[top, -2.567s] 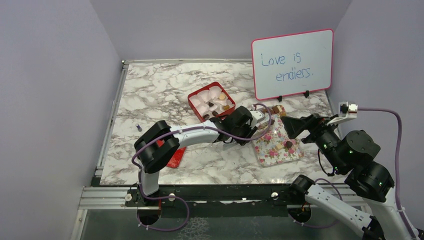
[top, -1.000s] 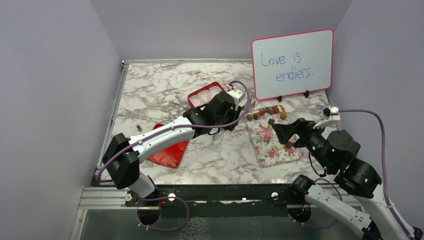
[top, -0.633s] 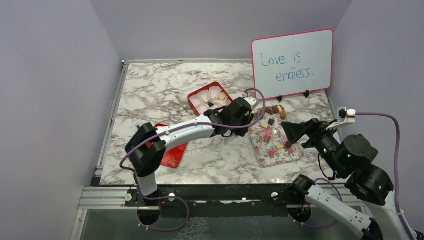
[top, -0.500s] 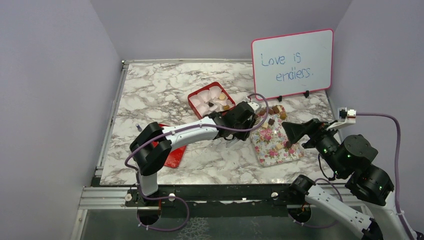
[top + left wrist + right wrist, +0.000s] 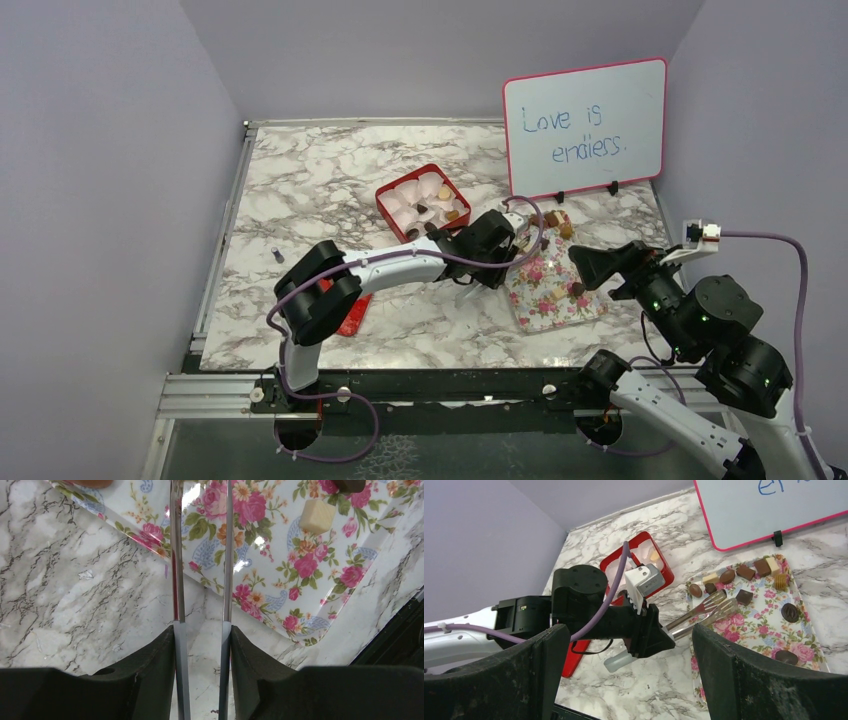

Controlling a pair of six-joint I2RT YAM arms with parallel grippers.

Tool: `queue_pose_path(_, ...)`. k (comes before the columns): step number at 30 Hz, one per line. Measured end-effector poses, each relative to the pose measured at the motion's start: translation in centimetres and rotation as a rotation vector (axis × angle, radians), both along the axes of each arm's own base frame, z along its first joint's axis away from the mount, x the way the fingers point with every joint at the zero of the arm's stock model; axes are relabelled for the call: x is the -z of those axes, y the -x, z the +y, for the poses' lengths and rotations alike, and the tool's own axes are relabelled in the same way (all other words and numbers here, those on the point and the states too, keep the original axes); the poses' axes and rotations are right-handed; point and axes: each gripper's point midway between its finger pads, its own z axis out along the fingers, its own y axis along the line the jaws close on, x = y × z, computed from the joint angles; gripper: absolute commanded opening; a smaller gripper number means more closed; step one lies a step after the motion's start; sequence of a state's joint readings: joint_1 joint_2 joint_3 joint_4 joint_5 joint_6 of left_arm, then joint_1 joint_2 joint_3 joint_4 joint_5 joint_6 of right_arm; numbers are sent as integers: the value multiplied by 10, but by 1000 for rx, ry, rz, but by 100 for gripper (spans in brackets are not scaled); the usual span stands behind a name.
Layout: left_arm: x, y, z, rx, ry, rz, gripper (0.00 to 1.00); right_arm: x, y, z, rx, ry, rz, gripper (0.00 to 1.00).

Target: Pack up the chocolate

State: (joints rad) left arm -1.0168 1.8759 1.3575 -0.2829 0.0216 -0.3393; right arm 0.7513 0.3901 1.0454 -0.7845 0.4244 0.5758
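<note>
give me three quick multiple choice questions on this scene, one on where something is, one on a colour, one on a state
1. Where are the tips of the tongs?
A. at the far left of the table
B. over the flowered tray
C. down by the arm bases

2. What colour is the box with the paper cups in it?
A. red
B. blue
C. yellow

3. How do the jaws of the right gripper stand?
A. shut tight
B. shut on the tongs
C. wide open with nothing between them

Answers:
1. B, since the right wrist view shows the metal tips above the flowered tray, near its row of sweets.
2. A, since the top view shows a red rim around the white cups.
3. C, since the right wrist view shows both jaws far apart with only the scene beyond in the gap.
</note>
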Motion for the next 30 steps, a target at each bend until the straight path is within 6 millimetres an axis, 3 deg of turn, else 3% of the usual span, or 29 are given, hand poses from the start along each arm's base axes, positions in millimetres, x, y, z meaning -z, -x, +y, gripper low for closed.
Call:
queue_pose_path(5,12,4,-1,15,-17,22,41,1,0,-2,7,1,-1,97)
queue_pose_path(12,12,6,-3,22,-15,20,27,5,0,-2,9,4,4,97)
queue_pose_path(20,13,6,0,17,-23,13,25,9,0,-2,9,7,11,97)
queue_pose_path(30,-12,7,7,-1,16,-18,25,21,-3,1,10,22,36,98)
